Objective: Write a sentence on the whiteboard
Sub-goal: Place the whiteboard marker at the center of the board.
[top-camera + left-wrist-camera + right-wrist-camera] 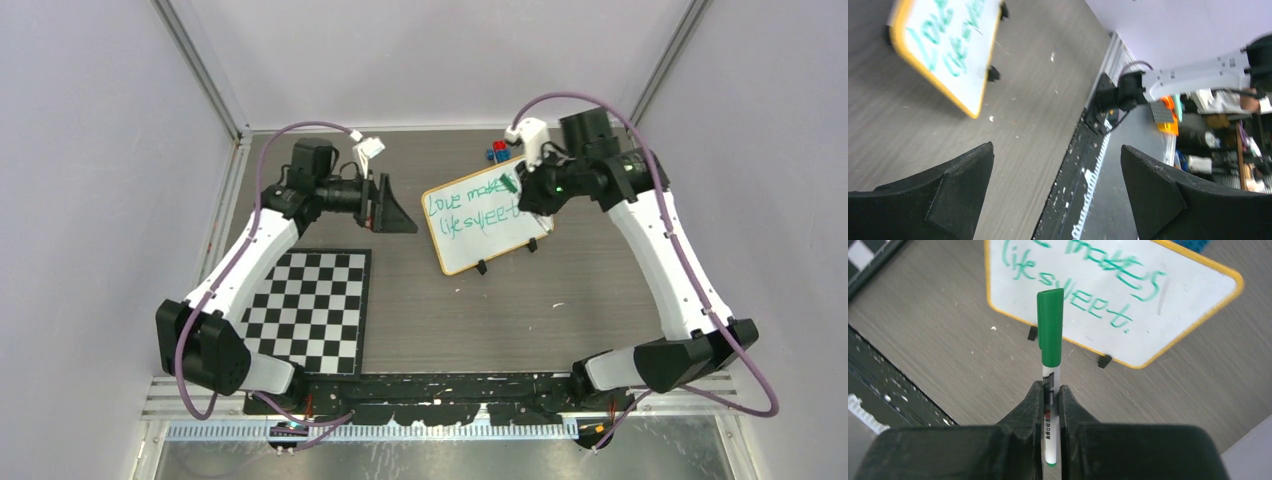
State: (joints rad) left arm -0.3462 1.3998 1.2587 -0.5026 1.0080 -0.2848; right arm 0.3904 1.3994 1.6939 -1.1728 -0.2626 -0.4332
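The whiteboard [492, 245] bears the sentence [1083, 290] in green: "Love makes" above "life sweet." It stands on the table [560, 300], just ahead of the right gripper [1050, 388], whose jaws clamp a capped green marker [1050, 325]; the marker's red label is unreadable. The left gripper [1056, 150] hangs beside the board, jaws wide apart, holding nothing.
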